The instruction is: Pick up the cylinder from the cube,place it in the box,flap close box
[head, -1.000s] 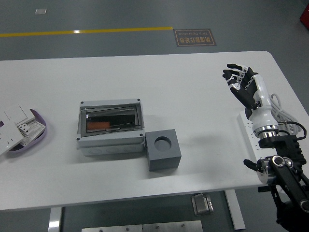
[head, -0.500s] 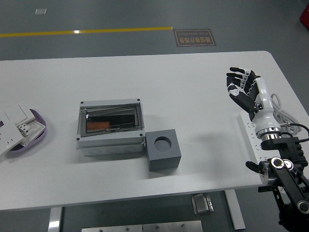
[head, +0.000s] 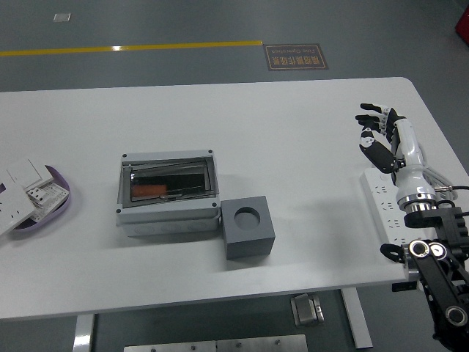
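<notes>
A grey box (head: 169, 194) with a clear lid lying shut stands left of the table's middle. An orange cylinder (head: 149, 190) shows through the lid, inside the box. A dark grey cube (head: 248, 227) with an empty round hole in its top stands against the box's front right corner. My right hand (head: 377, 130) is at the table's right side, far from both, held above the table with fingers spread and empty. The left arm is out of view.
A white power strip (head: 387, 206) lies along the table's right edge under my right forearm, with a cable beside it. A purple dish (head: 44, 199) holding white switch plates sits at the left edge.
My right hand has drawn back to the right and a little toward me, away from the table's middle. The box and cube have not moved.
</notes>
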Controlling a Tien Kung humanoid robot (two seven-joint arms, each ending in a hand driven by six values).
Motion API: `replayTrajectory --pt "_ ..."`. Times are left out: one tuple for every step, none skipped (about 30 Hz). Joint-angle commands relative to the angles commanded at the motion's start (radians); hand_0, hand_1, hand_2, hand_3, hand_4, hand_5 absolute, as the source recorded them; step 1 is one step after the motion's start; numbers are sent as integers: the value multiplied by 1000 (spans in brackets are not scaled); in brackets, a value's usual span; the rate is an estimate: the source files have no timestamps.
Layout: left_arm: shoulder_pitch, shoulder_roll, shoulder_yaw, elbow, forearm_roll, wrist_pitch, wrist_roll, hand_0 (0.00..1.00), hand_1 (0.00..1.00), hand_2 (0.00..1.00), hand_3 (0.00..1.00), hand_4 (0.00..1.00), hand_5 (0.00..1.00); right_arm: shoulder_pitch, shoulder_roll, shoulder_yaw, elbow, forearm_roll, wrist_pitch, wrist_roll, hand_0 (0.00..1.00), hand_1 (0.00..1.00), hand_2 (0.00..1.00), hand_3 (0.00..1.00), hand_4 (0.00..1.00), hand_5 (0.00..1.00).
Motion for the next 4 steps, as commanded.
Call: replayTrajectory --pt "1 0 16 5 -22 5 -13 607 604 557 602 670 208 -1 0 0 -1 3 0 0 755 666 631 817 264 112" --pt "3 1 37 11 -49 13 -30 607 604 557 602 670 208 -3 1 -1 -3 7 0 1 755 666 631 817 264 112" --pt "5 3 57 15 -79 18 -45 607 604 557 602 670 208 -4 2 -1 -4 13 1 3 755 666 631 817 264 112" --pt "8 6 70 18 -102 21 -53 607 604 557 602 670 208 -4 2 -1 -6 18 2 5 755 666 631 817 264 112"
